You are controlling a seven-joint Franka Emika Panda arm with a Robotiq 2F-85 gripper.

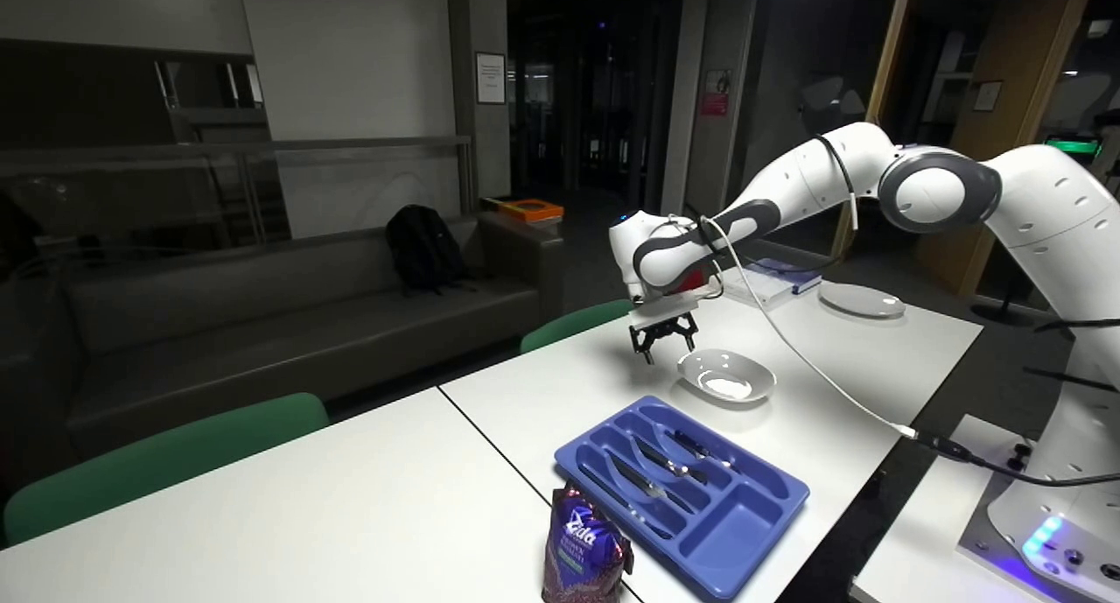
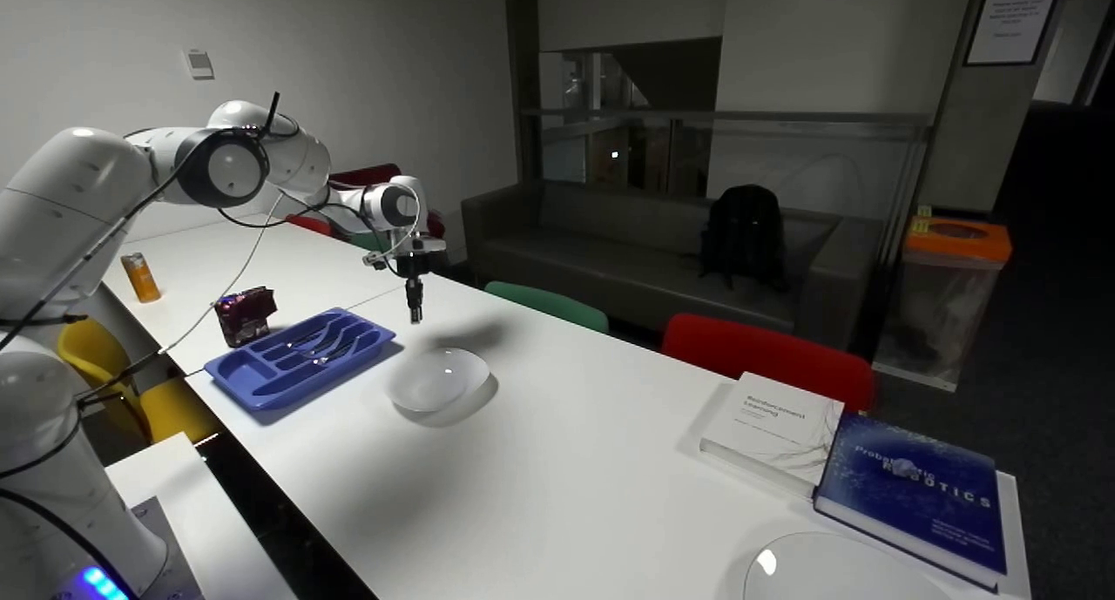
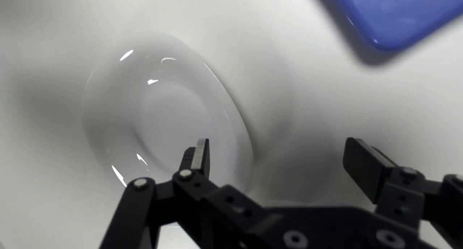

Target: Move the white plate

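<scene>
1. The white plate [image 2: 438,380] is just sitting on the counter [image 2: 566,461].
2. Fingers [image 3: 363,166] are spread wide, nothing in them.
3. Plate's nearer and a bit right of them in both exterior views, so I'd scoot that way first.

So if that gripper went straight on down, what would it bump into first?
Probably the white plate: in the wrist view, the gripper shows one fingertip against it, the other against the table. Depth is hard to judge.

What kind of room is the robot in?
Probably a university or office lounge: there's a long sofa, a red chair beside the white table, and a robotics book.
</scene>
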